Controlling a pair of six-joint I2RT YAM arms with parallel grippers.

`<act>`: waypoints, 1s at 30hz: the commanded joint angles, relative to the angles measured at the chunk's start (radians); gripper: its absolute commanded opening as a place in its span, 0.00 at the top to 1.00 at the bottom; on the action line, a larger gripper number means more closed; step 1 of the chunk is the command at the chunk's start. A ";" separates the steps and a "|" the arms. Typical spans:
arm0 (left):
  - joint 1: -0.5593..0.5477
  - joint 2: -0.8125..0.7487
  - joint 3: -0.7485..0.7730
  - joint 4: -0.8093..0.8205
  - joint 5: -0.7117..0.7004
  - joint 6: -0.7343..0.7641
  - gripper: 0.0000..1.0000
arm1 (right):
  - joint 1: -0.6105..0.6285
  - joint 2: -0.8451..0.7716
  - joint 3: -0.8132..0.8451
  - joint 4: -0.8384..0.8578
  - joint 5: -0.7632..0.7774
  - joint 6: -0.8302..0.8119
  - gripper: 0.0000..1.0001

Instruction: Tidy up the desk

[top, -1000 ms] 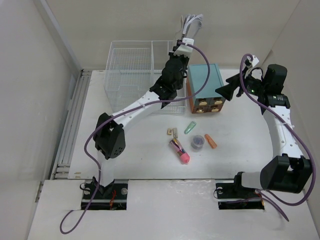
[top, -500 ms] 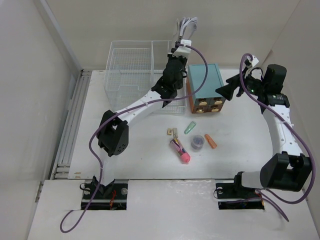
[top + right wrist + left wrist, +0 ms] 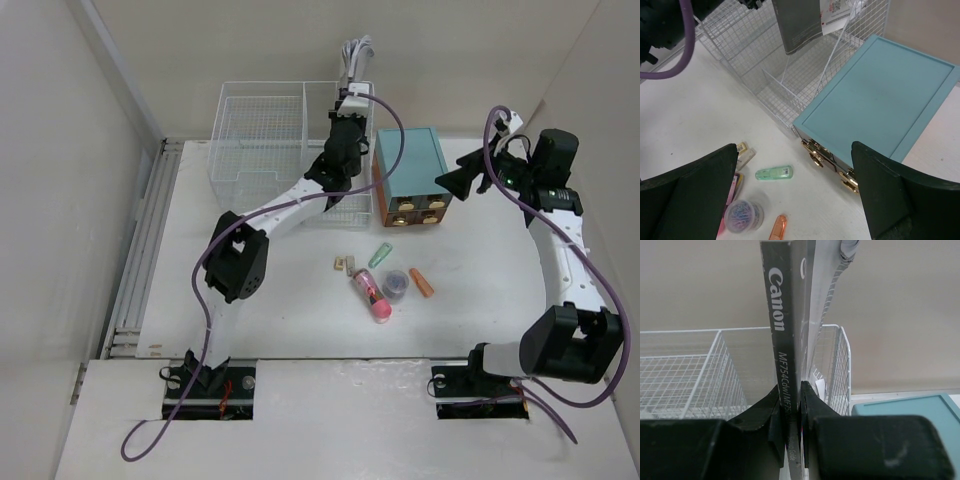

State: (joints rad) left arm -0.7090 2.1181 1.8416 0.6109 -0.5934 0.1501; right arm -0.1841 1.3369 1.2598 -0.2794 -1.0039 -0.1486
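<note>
Left gripper [image 3: 790, 407] clamped on Canon manual [image 3: 782, 330] above wire basket [image 3: 690, 375], right gripper [image 3: 794, 150] jaws apart; floppy pages may snag the rim and slip free.

Bright, even, diffuse light, soft faint shadows on the desk [image 3: 290, 310], blurred close-up wrist-view foregrounds.

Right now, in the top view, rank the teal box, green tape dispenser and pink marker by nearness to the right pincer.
1. teal box, beside the right pincer.
2. green tape dispenser, in the middle.
3. pink marker, farther forward.
</note>
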 commanded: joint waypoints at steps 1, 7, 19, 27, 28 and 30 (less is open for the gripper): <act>0.003 -0.041 0.005 0.271 0.032 -0.043 1.00 | -0.008 0.001 0.000 0.036 -0.032 0.006 0.00; 0.003 -0.041 -0.090 0.378 0.056 -0.052 1.00 | -0.008 0.010 0.000 0.036 -0.041 0.006 0.00; -0.006 -0.060 -0.280 0.544 0.058 -0.051 1.00 | -0.008 0.019 0.000 0.036 -0.050 -0.003 0.00; -0.006 -0.069 -0.317 0.527 0.047 -0.063 0.95 | -0.008 0.028 0.000 0.036 -0.050 -0.003 0.00; -0.006 -0.069 -0.306 0.514 0.047 -0.063 0.81 | -0.008 0.028 0.000 0.036 -0.050 -0.003 0.00; -0.006 -0.069 -0.306 0.503 0.035 -0.063 0.65 | -0.008 0.028 0.000 0.036 -0.050 -0.003 0.00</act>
State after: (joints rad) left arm -0.7078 2.1326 1.4994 0.9741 -0.5449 0.1013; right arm -0.1841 1.3647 1.2598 -0.2794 -1.0286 -0.1490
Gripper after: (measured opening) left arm 0.326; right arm 0.999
